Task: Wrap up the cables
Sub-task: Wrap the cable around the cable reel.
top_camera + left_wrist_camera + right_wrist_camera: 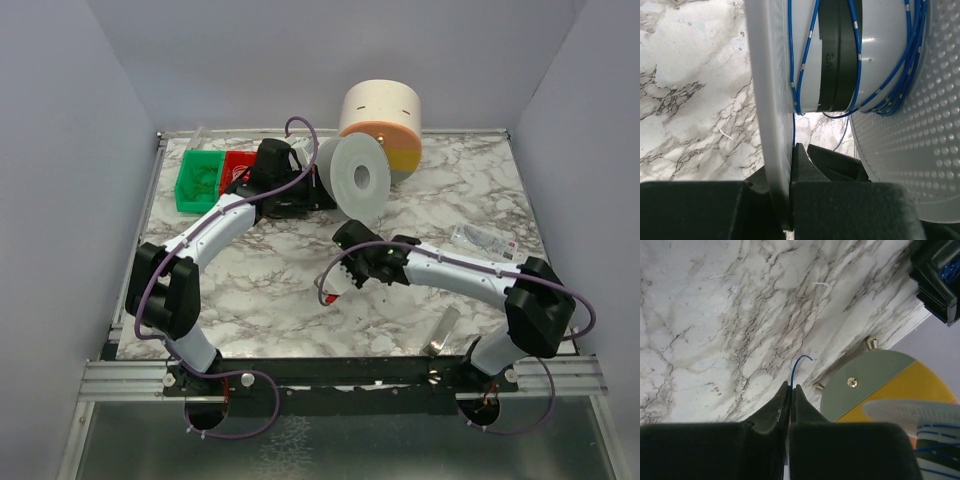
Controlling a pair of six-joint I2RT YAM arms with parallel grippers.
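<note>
Both arms share one build: the left arm (215,225) and the right arm (455,265) have white tubular links between blocky black joint housings. Slim purple hoses (299,121) loop along each, down to the black bases (207,378) at the bottom of the frame. The right gripper (790,388) has matte black, wedge-shaped fingers (771,412).

I've got a marble-look tbl (260,300), white w/ grey veins. Back-left corner: green bin (200,180) w/ red bin (236,168) right beside it. Back edge, ctr-right: big cream drum (381,125), orange/yellow/grey at its base. White reel (358,180) stands on edge just in front; can't tell if it touches the top. Right side: clear bag (483,240). Near-right edge: clear tube (442,332).
</note>
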